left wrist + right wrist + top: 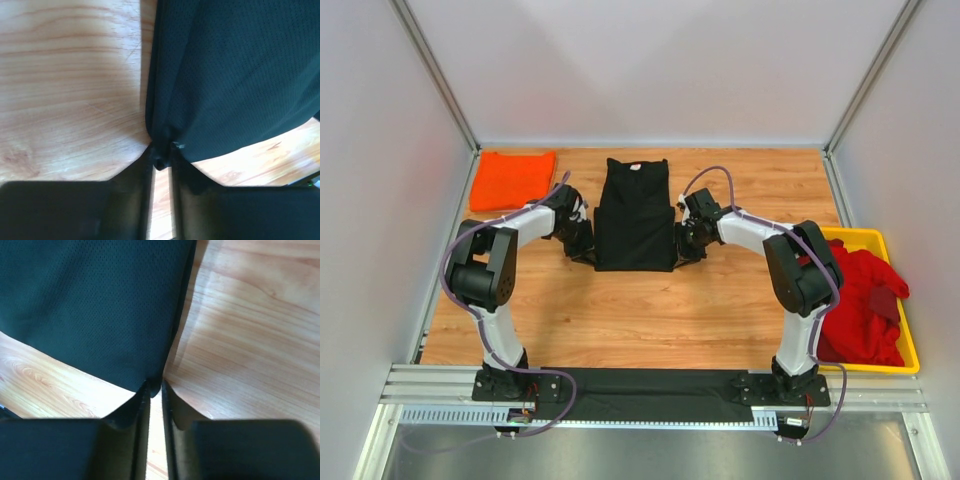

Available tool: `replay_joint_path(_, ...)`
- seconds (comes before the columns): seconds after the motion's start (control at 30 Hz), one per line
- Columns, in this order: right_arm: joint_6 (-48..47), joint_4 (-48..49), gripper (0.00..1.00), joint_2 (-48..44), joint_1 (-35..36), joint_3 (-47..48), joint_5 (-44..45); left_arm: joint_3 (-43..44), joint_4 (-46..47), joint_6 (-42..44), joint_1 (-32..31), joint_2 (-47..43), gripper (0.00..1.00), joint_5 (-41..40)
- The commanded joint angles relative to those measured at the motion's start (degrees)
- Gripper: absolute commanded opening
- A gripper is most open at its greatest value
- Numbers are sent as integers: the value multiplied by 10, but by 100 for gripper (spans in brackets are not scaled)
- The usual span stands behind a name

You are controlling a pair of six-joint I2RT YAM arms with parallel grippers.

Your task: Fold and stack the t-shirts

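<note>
Clamping black t-shirt [635, 215] at near hem corners, left jaws on left corner, right jaws on right. Lying mid-counter, long axis running near edge to far edge, stretching away from both jaws. Likely needing both arms carrying hem toward far edge together.

No legible text, just a small pale label at the black t-shirt's collar

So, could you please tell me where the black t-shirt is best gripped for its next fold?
At its two near hem corners, each from the outer side, low along the table. The black t-shirt lies flat as a narrow strip, collar far, so those corners are its free, thin edges.
</note>
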Motion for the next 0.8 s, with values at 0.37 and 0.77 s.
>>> replay_joint_path(0.37, 13, 39, 0, -52, -1, -64, 13, -54, -8, -30, -15, -34, 0, -10)
replay_joint_path(0.77, 28, 32, 1, -178, 33, -217, 41, -167, -47, -60, -26, -185, 33, -7)
